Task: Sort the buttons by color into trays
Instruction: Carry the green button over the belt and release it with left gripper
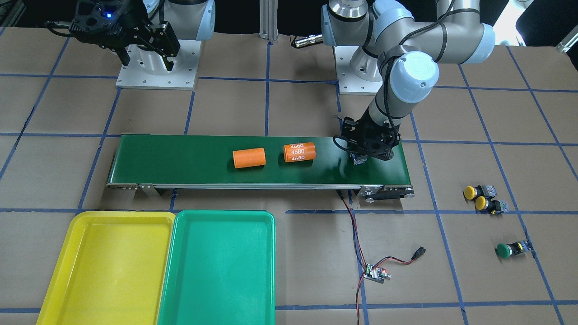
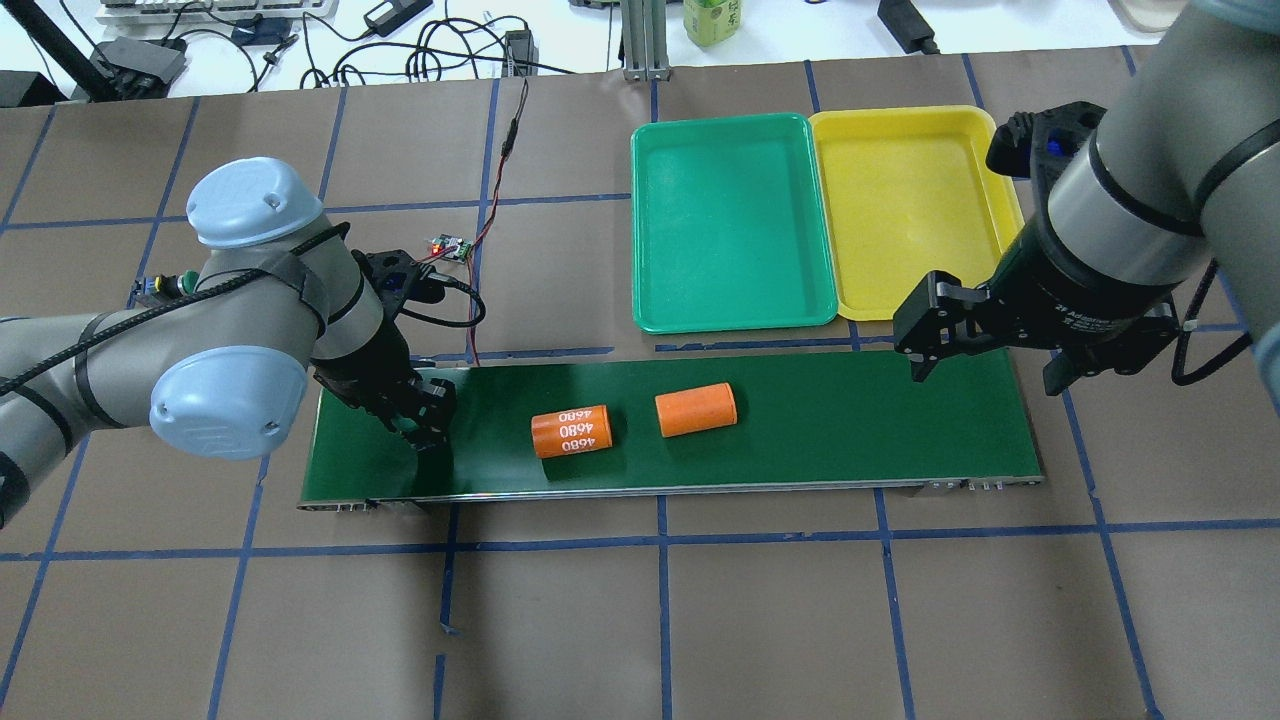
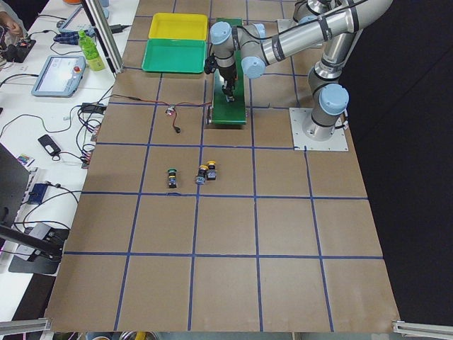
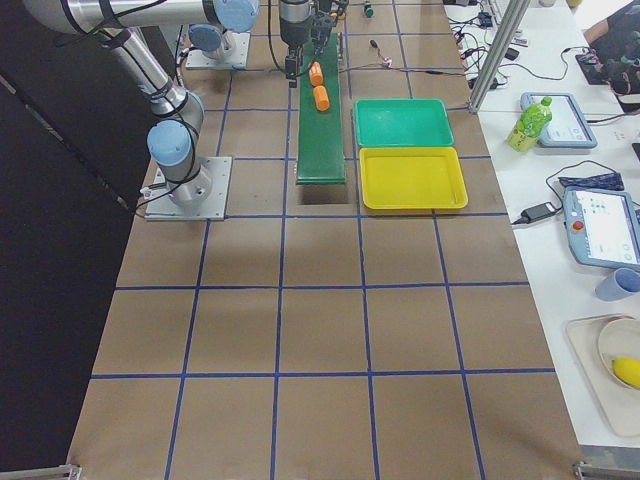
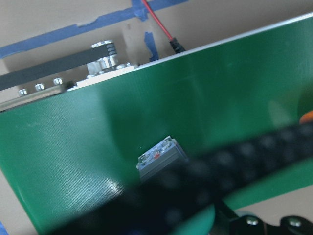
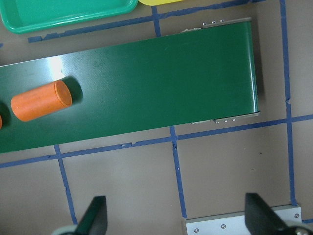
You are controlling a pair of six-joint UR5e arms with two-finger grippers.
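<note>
My left gripper (image 1: 365, 155) is low over one end of the dark green conveyor belt (image 1: 180, 160), letting go of a green button. Its grey switch body (image 1: 359, 159) pokes out under the fingers and also shows in the left wrist view (image 5: 160, 156); its cap is mostly hidden. Two yellow buttons (image 1: 470, 192) (image 1: 482, 203) and another green button (image 1: 504, 250) lie on the table beyond that end of the belt. The yellow tray (image 1: 104, 271) and the teal tray (image 1: 216, 275) stand side by side, empty. My right gripper (image 2: 988, 368) is open and empty, raised above the belt's other end.
Two orange cylinders (image 1: 249, 158), one printed "4680" (image 1: 299, 152), lie mid-belt. A small controller board (image 1: 375, 273) with red and black wires lies on the table between the trays and the loose buttons.
</note>
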